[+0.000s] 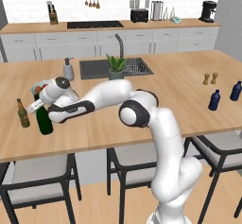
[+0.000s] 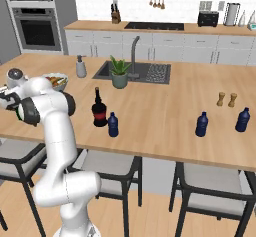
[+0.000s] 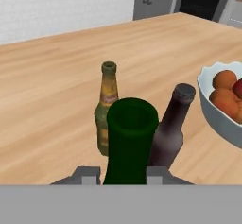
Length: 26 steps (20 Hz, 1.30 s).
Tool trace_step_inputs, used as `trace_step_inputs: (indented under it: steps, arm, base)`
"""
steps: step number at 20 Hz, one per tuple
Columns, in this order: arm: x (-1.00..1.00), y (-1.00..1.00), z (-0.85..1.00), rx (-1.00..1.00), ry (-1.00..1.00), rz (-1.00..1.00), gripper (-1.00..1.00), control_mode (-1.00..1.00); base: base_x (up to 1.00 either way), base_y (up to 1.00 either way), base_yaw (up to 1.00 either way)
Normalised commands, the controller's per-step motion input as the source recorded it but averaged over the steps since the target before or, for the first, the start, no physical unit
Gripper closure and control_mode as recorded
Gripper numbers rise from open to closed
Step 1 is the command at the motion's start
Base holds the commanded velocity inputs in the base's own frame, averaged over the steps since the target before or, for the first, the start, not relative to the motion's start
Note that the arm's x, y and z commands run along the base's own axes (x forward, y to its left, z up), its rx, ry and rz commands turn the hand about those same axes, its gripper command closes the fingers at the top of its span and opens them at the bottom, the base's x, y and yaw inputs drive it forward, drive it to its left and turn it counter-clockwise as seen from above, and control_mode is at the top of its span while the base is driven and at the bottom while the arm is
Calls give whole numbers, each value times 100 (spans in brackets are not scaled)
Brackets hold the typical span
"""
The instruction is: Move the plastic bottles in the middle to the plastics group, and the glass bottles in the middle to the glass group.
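Hand view: gripper [image 3: 124,173] clamps the green wine bottle [image 3: 128,142] neck at bottom centre, upright on the tabletop [image 3: 47,86], just before the olive beer bottle [image 3: 107,106] and brown beer bottle [image 3: 171,126].

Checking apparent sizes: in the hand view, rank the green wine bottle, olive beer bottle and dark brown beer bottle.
1. Green wine bottle, nearest the camera, so unsure.
2. Dark brown beer bottle.
3. Olive beer bottle.
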Motion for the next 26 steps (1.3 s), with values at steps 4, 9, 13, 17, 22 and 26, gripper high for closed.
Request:
trace_step_inputs:
  steps: [4,9,13,17,22,26]
  arm:
    - [-22,-21,-47,0,-11,0,100,-100]
    - [-6,-6,-44,0,-7,-2,100,-100]
    - [1,17,-38,0,2,-7,-100,-100]
    - [0,23,-7,0,3,-5,-100,-100]
    - [-10,1,7,0,1,-7,-100,-100]
    - [-12,-1,24,0,0,-6,-100,-100]
  base:
    - [0,0,0]
    - [0,0,0]
    - [0,0,0]
    - [0,0,0]
    - [0,0,0]
    - [0,0,0]
